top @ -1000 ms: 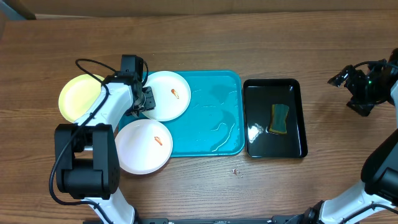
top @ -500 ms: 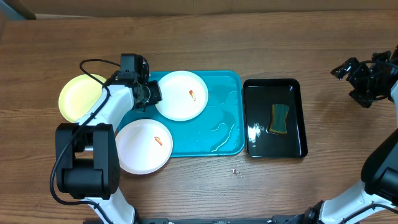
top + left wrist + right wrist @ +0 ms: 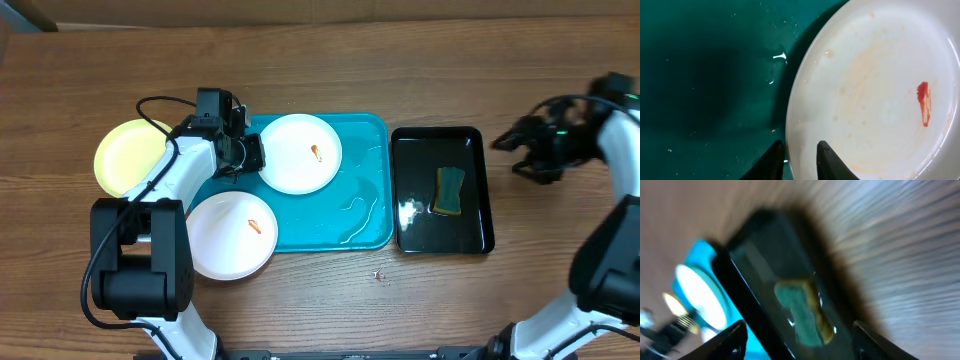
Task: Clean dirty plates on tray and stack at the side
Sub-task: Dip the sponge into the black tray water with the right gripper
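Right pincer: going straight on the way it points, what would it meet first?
Probably the sponge in the black tray, lying straight ahead of the right pincer; blur leaves depth uncertain.

At the left gripper [image 3: 252, 155]: jaws astride the near rim of a white plate [image 3: 300, 153], which blocks the path straight ahead. Past it, the bare wet floor of the tray [image 3: 365, 205] is open up to the raised far rim. Behind the wrist: yellow plate [image 3: 125, 155], close. On the side toward the arm's base: second white plate [image 3: 228, 235], overlapping the tray edge, near the forearm. Opposite side: bare table [image 3: 300, 60], free.

At the right gripper [image 3: 516, 155]: fingers spread, nothing between. Bare table below and around. Ahead of the fingertips: black tray [image 3: 415, 165], raised rim, sponge [image 3: 450, 190] inside; the rest of its floor is free.
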Tool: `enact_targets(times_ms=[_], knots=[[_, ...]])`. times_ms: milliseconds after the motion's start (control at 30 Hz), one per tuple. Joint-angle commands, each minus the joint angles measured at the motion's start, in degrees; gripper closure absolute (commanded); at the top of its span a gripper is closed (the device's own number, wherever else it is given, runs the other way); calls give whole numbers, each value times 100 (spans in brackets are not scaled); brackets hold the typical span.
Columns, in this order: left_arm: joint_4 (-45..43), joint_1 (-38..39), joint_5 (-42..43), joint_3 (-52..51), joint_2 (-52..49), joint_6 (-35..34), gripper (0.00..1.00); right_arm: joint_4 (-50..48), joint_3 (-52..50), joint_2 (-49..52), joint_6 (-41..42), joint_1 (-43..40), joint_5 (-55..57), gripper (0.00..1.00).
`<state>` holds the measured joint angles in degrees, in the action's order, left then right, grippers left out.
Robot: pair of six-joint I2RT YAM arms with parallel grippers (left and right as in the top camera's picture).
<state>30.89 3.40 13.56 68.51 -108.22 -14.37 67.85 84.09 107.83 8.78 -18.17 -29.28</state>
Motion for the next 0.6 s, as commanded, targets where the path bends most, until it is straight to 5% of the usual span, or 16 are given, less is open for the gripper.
enact_targets(times_ms=[0, 300, 400, 567], knots=[[68, 50, 111, -26, 68, 151, 73, 133, 50, -79, -109, 824, 1366, 31], [164, 125, 94, -26, 68, 151, 64, 323, -282, -79, 459, 2284, 2848, 40], [146, 125, 85, -26, 68, 155, 64, 83, -664, -79, 695, 2514, 3049, 56], [138, 122, 87, -26, 68, 155, 63, -573, -1342, -79, 785, 2682, 3047, 62]])
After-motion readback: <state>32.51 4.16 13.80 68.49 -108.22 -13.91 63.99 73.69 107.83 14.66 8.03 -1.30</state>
